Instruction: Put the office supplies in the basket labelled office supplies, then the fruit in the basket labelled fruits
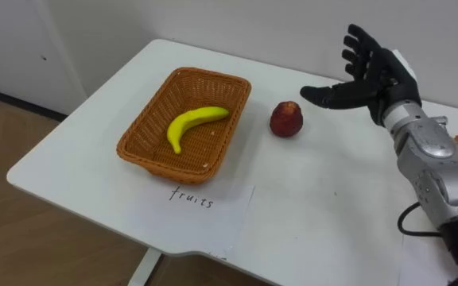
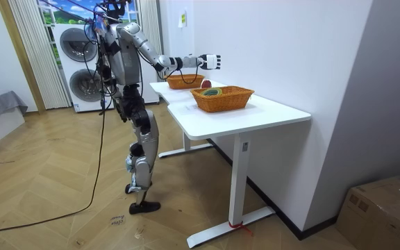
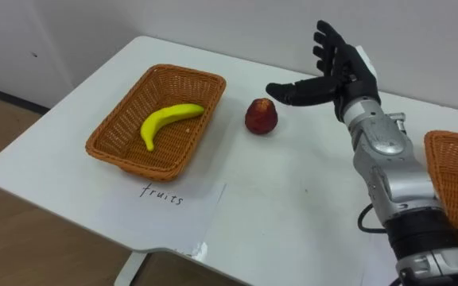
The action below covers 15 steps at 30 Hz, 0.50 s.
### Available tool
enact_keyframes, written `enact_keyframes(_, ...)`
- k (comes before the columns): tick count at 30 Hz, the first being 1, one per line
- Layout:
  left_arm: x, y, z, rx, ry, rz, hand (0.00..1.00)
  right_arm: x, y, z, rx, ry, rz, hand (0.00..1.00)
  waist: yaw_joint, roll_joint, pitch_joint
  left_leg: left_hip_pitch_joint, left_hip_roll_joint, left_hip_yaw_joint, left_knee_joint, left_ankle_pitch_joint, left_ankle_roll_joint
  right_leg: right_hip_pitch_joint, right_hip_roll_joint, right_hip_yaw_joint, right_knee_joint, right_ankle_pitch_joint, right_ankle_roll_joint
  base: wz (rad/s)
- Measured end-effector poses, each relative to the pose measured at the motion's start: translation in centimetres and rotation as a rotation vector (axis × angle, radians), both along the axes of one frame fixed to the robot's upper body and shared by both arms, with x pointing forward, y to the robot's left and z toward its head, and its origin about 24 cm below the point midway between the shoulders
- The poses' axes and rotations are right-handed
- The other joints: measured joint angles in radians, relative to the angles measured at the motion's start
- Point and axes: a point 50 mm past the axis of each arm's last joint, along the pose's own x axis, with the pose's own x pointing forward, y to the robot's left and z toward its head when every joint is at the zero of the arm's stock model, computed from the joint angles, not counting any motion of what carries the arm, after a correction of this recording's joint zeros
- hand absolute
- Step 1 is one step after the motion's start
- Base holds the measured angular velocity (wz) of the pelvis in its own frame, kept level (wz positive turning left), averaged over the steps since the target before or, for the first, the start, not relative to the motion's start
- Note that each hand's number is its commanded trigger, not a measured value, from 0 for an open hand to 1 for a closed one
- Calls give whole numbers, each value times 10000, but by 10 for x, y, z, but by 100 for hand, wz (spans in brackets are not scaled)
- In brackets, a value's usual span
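Observation:
A red apple [image 1: 287,118] stands on the white table [image 1: 308,206], just right of a wicker fruit basket [image 1: 137,143] that holds a yellow banana [image 1: 192,125]. My right hand [image 1: 370,74] hovers open above the table, a little right of and behind the apple, thumb pointing toward it, touching nothing. A second wicker basket [image 3: 452,171] sits at the right edge, beside my right forearm; in the room view this second basket [image 2: 222,98] holds green and yellow items.
A paper sheet with a handwritten label [image 1: 193,199] lies in front of the fruit basket near the table's front edge. The wall runs close behind the table. I stand at the table's long side; a washing machine [image 2: 78,66] is behind me.

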Motion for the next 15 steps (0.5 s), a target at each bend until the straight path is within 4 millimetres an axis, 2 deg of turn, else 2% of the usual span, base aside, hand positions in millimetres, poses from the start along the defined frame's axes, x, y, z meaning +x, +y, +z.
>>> enact_keyframes(2, -2, 0, -1, -51, 83, 80, 0, -1, -4, -7, 184, 291, -185, 0, 11, 103, -20, -81, -3, -34, 96, 0, 0, -54, -15, -29, 29, 0, 0, 3)
enact_keyframes(3, -3, -1, -2, -76, 156, 42, 0, -1, -7, -11, 196, 479, -297, 0, 65, 183, -57, -159, -2, -27, 122, 1, 2, -178, -34, -16, 128, -1, 0, 0)
enact_keyframes(6, -5, -7, -4, -109, 263, -198, 0, -3, -13, -20, 168, 865, -550, 0, 57, 310, -60, -455, -3, -48, 227, 31, 21, -484, -79, -58, 323, -3, -2, 2)
enact_keyframes(8, -6, -9, -4, -131, 211, -110, 0, -4, -16, -26, 154, 1128, -718, 0, 68, 318, -49, -636, 0, -46, 268, 61, 19, -682, -98, -55, 430, -5, -6, 0)
enact_keyframes(10, -7, -12, -5, -146, 194, -275, 0, -6, -22, -33, 121, 1445, -1044, 0, 87, 349, 28, -764, -9, -42, 308, 90, 31, -815, -132, -63, 561, -8, -10, 0)
enact_keyframes(15, -1, -18, -6, -401, -118, -380, 0, -3, -25, -32, 21, 1396, -1316, 0, 97, 391, 89, -1340, -24, 48, 330, 212, 51, -1497, -234, -41, 864, -9, -48, -1)
